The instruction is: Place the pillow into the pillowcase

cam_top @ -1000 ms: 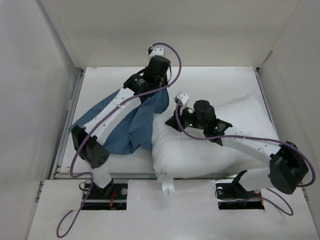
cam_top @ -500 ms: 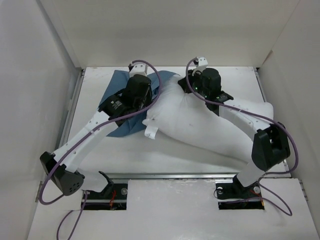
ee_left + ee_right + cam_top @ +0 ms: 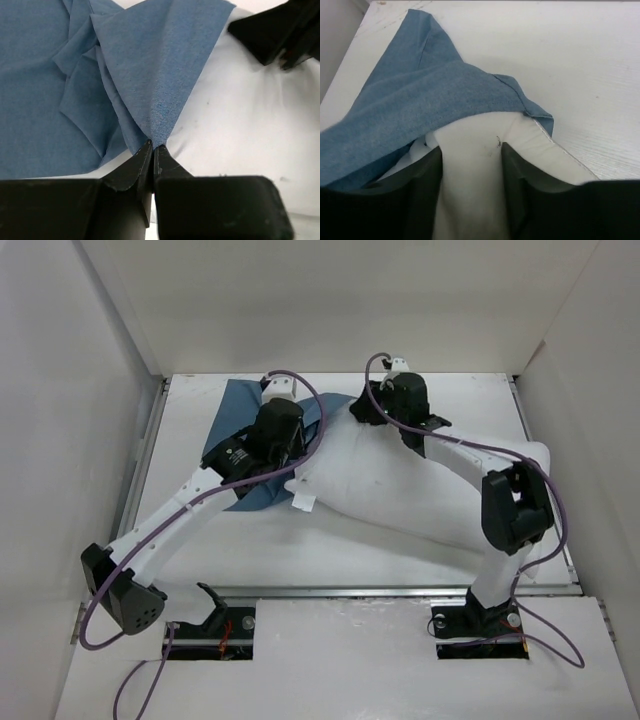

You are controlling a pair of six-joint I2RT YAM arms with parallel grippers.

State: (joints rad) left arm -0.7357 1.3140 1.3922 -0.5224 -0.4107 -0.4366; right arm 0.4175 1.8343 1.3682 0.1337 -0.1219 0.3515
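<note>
1. Overall, a white table (image 3: pixel 400 560) sits boxed in by plain pale walls: left wall (image 3: pixel 60 440), back wall (image 3: pixel 340 300), right wall (image 3: pixel 600 390).
2. The table's top is matte white with a faint wood grain in the right wrist view. A white ledge (image 3: pixel 340 650) at the near edge holds both arm bases.
3. The pillow (image 3: pixel 400 490) lies slantwise across the table's middle and right, with its tag (image 3: pixel 303 502) at the near-left corner.
4. The pillowcase (image 3: pixel 235 405) lies crumpled at the far left, its edge draped over the pillow's far-left corner.
5. The left hand (image 3: pixel 152 147) is pinched tight on a fold of pillowcase, just beside the pillow.
6. The right hand (image 3: pixel 470 150) stands narrowly parted astride the pillow's corner, beneath the draped blue edge.
</note>
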